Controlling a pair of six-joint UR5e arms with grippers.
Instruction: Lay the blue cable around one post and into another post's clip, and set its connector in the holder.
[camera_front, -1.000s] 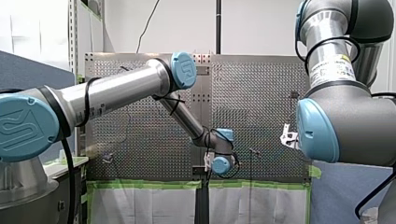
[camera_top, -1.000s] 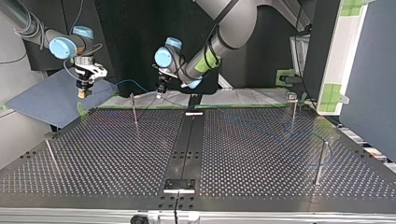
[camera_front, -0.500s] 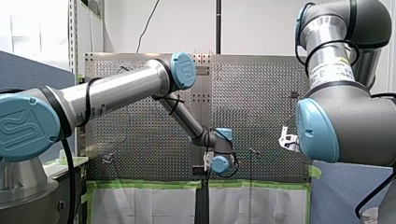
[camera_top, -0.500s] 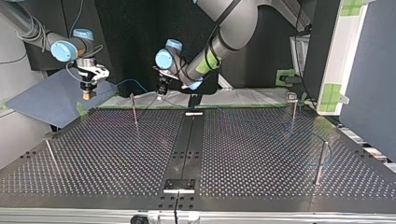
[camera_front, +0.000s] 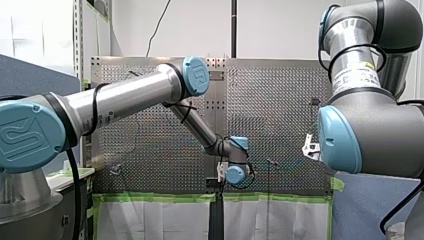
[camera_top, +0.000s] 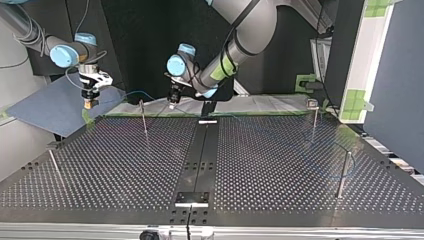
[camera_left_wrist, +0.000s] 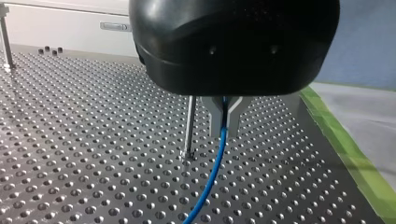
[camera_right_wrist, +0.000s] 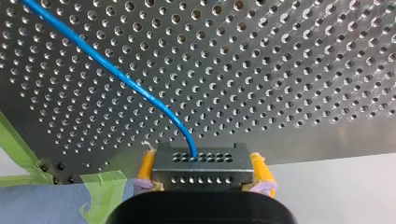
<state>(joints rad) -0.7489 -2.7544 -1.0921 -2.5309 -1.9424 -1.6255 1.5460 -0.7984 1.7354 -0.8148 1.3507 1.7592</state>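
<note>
At the top view's left you will find my right gripper (camera_top: 89, 101) hanging in the air by the far edge of the table (camera_top: 280, 165), close to the strip of green tape (camera_top: 86, 119). Its own wrist view shows its yellow pads (camera_right_wrist: 146, 167) clamped on both sides of the metal connector (camera_right_wrist: 201, 165). The blue cable (camera_right_wrist: 140, 88) leaves the top of that connector and curves away over the holes of the table. Move your eye to the right in the top view and the cable arcs across to a thin post (camera_top: 144, 119) standing near the far edge. Just to the right of this post is my left gripper (camera_top: 173, 102), pointing down. In the left wrist view its metal fingers (camera_left_wrist: 235, 116) are pinched together on the cable, right beside that post but not touching it, and the cable drops from them to the table. Further right, past the dark middle strip (camera_top: 200, 155), a faint blue line runs over the table toward a post with a small head (camera_top: 314, 122) and a nearer post (camera_top: 343, 172). You cannot tell from here whether it goes around either one.
</note>
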